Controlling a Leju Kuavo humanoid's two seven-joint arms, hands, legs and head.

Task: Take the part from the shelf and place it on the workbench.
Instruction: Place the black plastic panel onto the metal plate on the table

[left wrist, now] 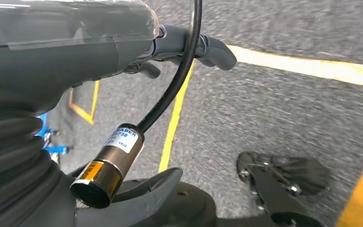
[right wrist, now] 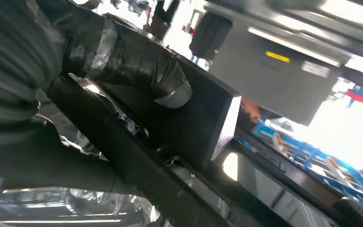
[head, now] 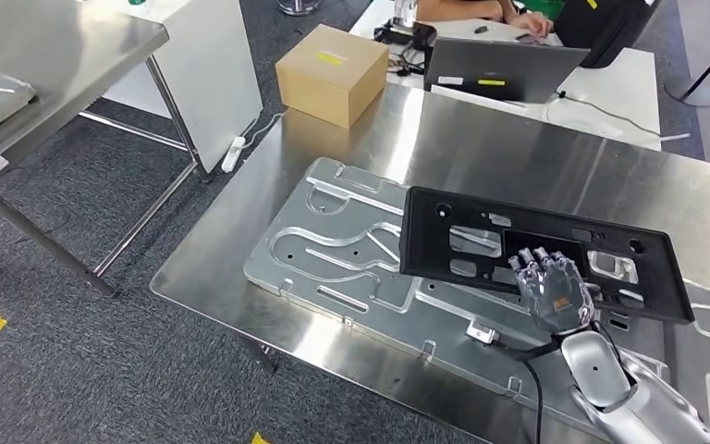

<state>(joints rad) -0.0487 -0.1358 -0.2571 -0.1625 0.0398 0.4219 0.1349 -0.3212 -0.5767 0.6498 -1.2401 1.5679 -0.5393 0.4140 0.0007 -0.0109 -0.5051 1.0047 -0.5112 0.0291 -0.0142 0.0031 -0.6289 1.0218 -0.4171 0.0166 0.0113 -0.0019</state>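
The right hand (head: 552, 289) gripped the black plastic part (head: 481, 240) at its near long edge, fingers laid over the top face; in the right wrist view the thick thumb (right wrist: 137, 71) pressed against the part's dark underside (right wrist: 189, 127), so the panel sat pinched between thumb and fingers. The part stretched away to both sides of the hand, tilted slightly, over the embossed metal plate (head: 333, 250) lying on the steel workbench (head: 518, 148). Whether the part rested on the plate or hung just above it could not be told.

Beyond the hand, at the far corner of the workbench, stood a cardboard box (head: 331, 74), and further off a laptop (head: 504, 69) sat on a white table.

The left hand (left wrist: 189, 45) hung over grey carpet marked with yellow tape lines (left wrist: 175, 118); its fingers were open and held nothing, a black cable (left wrist: 179, 75) running past them.
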